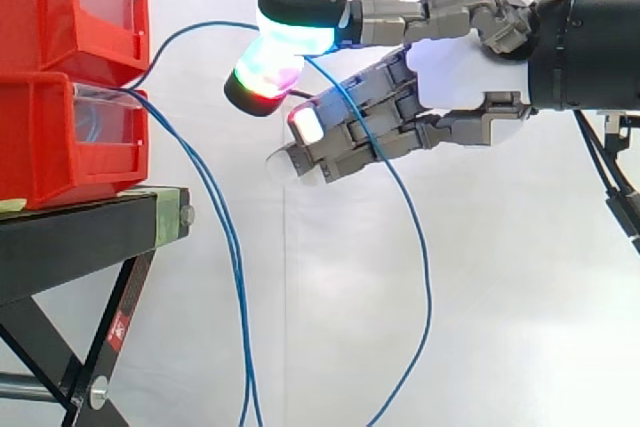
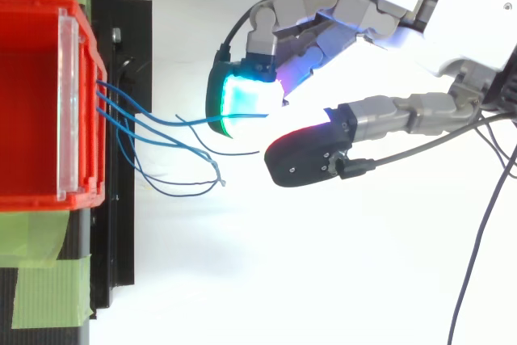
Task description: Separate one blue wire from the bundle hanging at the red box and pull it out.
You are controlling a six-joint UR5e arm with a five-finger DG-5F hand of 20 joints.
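Observation:
Several blue wires come out of the lower red bin and hang down beside the stand. One blue wire arcs up and away from the others to my hand. Two glowing pads stand apart around it, right of the bins and above the bundle. Behind the pads the wire's free length droops toward the floor. My other fingers curl loosely below, holding nothing. From above, the arcing wire runs from the bin's front to the green pad; the remaining wires spread below it.
A second red bin sits on top of the lower one. Both stand on a black stand with crossed legs. Green tape marks the stand's surface. A white curtain hangs behind.

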